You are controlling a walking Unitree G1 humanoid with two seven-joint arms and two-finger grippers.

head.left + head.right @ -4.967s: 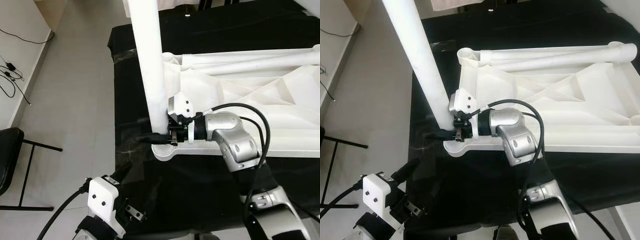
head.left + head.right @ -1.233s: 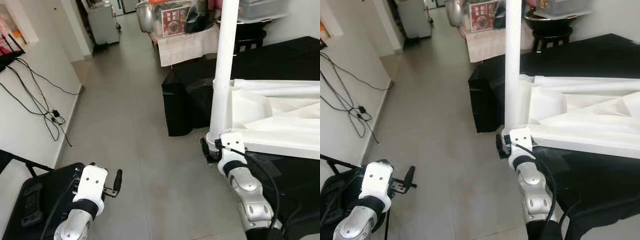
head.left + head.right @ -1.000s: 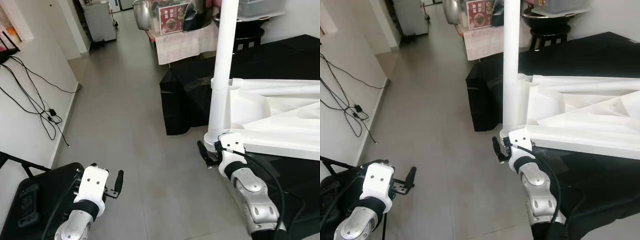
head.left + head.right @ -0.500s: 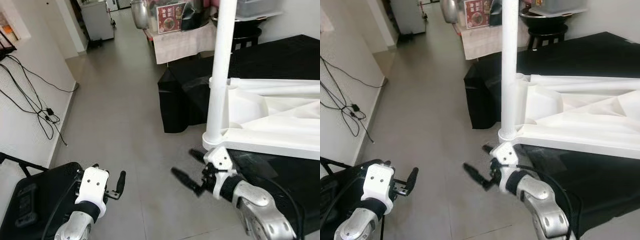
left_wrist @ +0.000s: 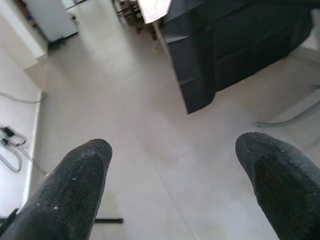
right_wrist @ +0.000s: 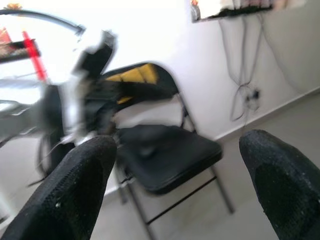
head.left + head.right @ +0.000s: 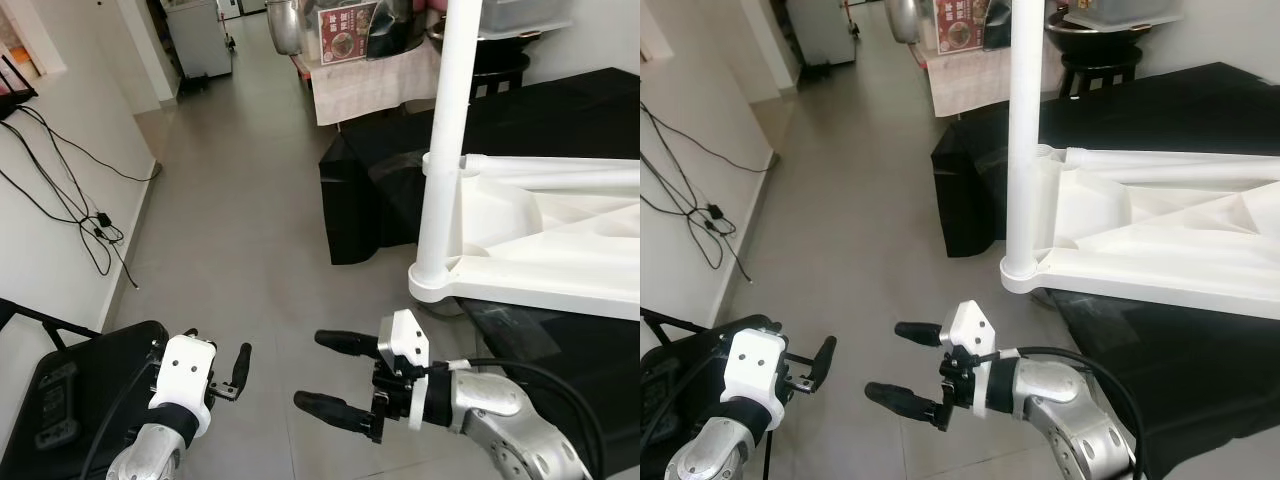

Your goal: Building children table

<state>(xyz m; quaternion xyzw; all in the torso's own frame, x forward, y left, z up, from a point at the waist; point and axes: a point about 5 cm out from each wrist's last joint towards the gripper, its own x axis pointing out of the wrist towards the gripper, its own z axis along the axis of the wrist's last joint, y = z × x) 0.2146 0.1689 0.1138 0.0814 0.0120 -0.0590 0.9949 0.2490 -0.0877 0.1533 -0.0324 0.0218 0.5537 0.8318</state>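
The white children's table (image 7: 560, 250) lies upside down on a black-draped surface (image 7: 590, 110). One white leg (image 7: 445, 150) stands upright in its near corner socket. My right gripper (image 7: 310, 370) hangs open over the floor, below and left of that corner, apart from the leg. Its two black fingers (image 6: 75, 185) point left with nothing between them. My left gripper (image 7: 238, 366) sits low at the left, away from the table. Its wrist view shows the fingers (image 5: 75, 185) spread over bare floor, holding nothing.
A black folding chair (image 7: 70, 400) stands at the lower left beside my left arm. Cables (image 7: 70, 180) trail along the left wall. A cloth-covered stand with pots (image 7: 370, 70) is at the back. Grey tiled floor (image 7: 250, 230) stretches open ahead and left.
My right gripper has left the base of the upright leg, drawn back down and left, and its fingers have spread. The left arm has moved well away from the table.
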